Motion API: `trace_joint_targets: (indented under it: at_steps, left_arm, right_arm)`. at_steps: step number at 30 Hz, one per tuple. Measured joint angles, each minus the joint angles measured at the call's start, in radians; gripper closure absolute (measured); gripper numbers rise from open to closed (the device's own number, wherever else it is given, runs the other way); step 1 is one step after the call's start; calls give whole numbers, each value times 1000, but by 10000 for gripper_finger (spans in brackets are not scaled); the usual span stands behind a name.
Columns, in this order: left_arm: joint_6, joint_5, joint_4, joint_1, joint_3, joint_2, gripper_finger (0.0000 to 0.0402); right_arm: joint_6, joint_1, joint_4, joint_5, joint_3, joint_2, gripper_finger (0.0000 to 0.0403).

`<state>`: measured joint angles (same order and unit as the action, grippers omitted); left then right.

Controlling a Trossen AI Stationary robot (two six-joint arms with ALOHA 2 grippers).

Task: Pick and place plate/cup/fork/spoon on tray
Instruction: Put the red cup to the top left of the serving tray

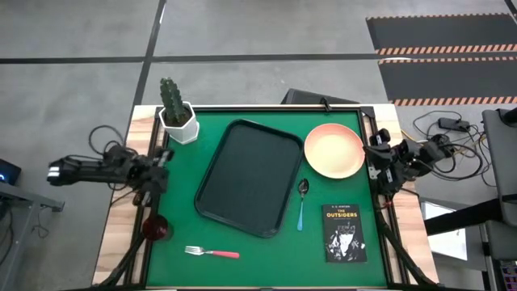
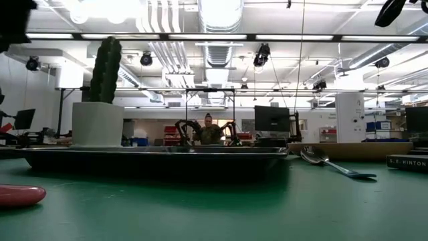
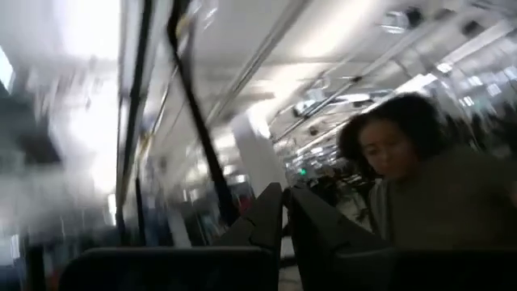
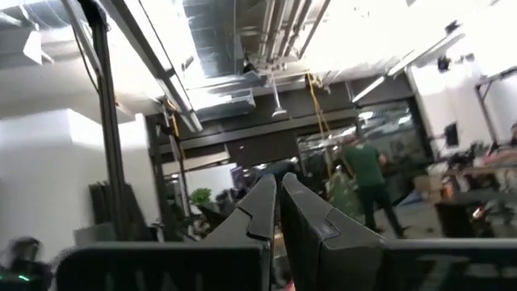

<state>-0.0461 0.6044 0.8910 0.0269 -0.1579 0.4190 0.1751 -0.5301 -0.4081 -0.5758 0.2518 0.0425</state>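
Note:
The dark tray (image 1: 244, 178) lies in the middle of the green table. The peach-pink plate (image 1: 334, 150) lies flat to its right. The spoon (image 1: 301, 204) with a blue handle lies between the tray and a black book. The fork (image 1: 212, 252) with a pink handle lies near the front edge. The dark red cup (image 1: 156, 229) stands at the table's left edge. My left gripper (image 3: 284, 212) is at the left edge, shut and empty. My right gripper (image 4: 277, 206) is at the right edge beside the plate, shut and empty.
A cactus in a white pot (image 1: 178, 120) stands at the far left corner. A black book (image 1: 343, 233) lies at the near right. A person shows in the left wrist view (image 3: 420, 186), beyond the table.

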Motion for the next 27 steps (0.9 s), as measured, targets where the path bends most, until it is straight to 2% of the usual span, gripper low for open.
trace_joint_targets:
  at_steps: [3, 5, 11, 15, 18, 23, 27]
  left_arm:
    - [-191, -76, -1, -2, -80, 161, 394]
    - [-329, -87, -2, -2, -139, 253, 394]
    - [-912, -101, -9, -16, -264, 481, 394]
    - [-1175, -280, -1, -68, -303, 568, 394]
    - [-1245, -322, 0, -104, -314, 593, 394]
    - [-1201, -370, 13, -141, -328, 534, 394]
    - [-1159, -413, -156, -147, -327, 444, 394]
  right_arm:
    - [33, 0, -3, 0, 10, 0, 394]
    - [35, 0, 7, 0, 11, 0, 394]
    - [44, 0, 8, 0, 10, 0, 394]
    - [35, 0, 7, 0, 15, 0, 394]
    - [35, 0, 7, 0, 15, 0, 394]
    - [35, 0, 8, 0, 15, 0, 394]
    - [35, 0, 8, 0, 15, 0, 394]
